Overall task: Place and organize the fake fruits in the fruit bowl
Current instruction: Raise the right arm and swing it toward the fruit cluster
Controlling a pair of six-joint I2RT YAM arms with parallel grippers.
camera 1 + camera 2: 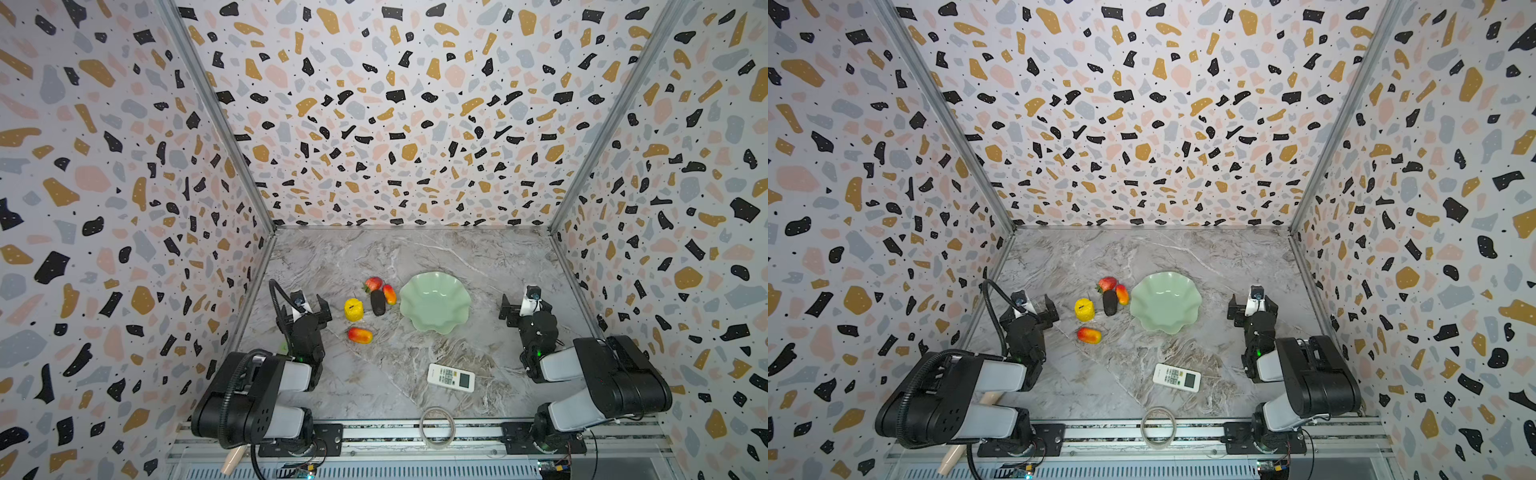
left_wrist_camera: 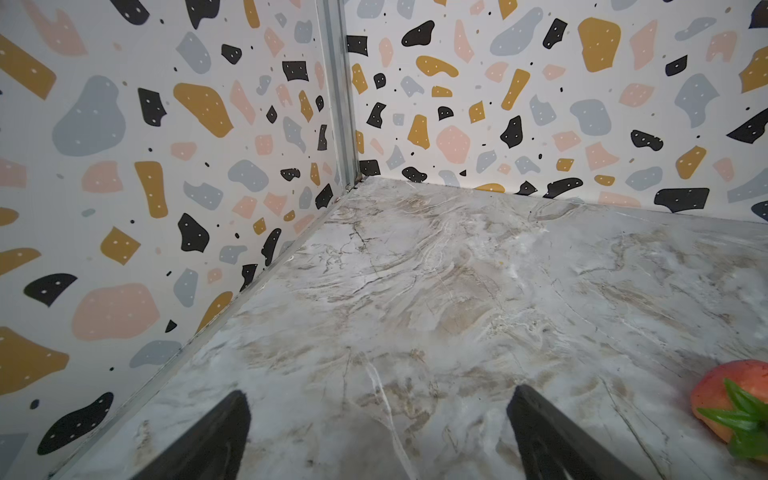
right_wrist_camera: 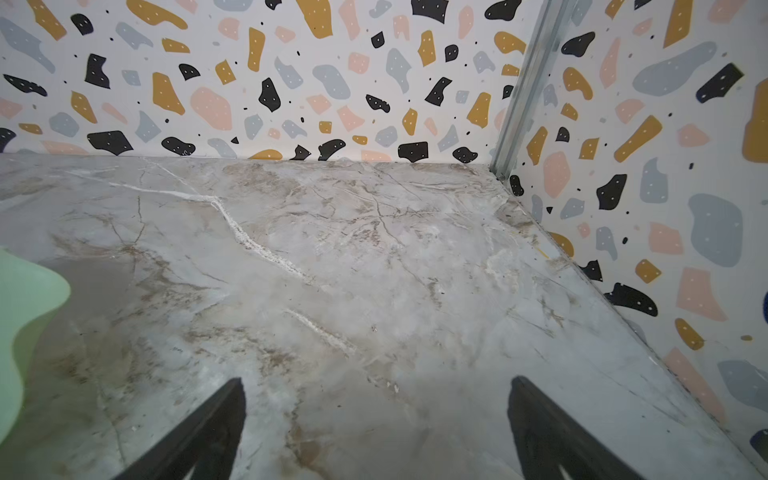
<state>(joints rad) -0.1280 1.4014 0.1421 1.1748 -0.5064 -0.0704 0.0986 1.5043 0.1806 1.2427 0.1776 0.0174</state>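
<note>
Looking at this from my desk, my main worry is the tight clump just beside the fruit bowl (image 1: 435,303). The strawberry (image 1: 373,284), black-brown oval (image 1: 377,302) and one red-orange oval (image 1: 389,294) seem to touch, so pinching any one will probably shove its neighbours. These glossy things could also squirt out of the jaws and roll. All five fruits sit on the table on one side of the empty bowl. The yellow fruit (image 1: 353,309) and the second red-orange oval (image 1: 360,335) lie farther from it, closest to my left gripper (image 2: 379,395), which has its jaws apart and is empty. The right gripper (image 3: 376,382) is also spread wide and holding nothing, on the bowl's opposite side, well apart from every fruit.
</note>
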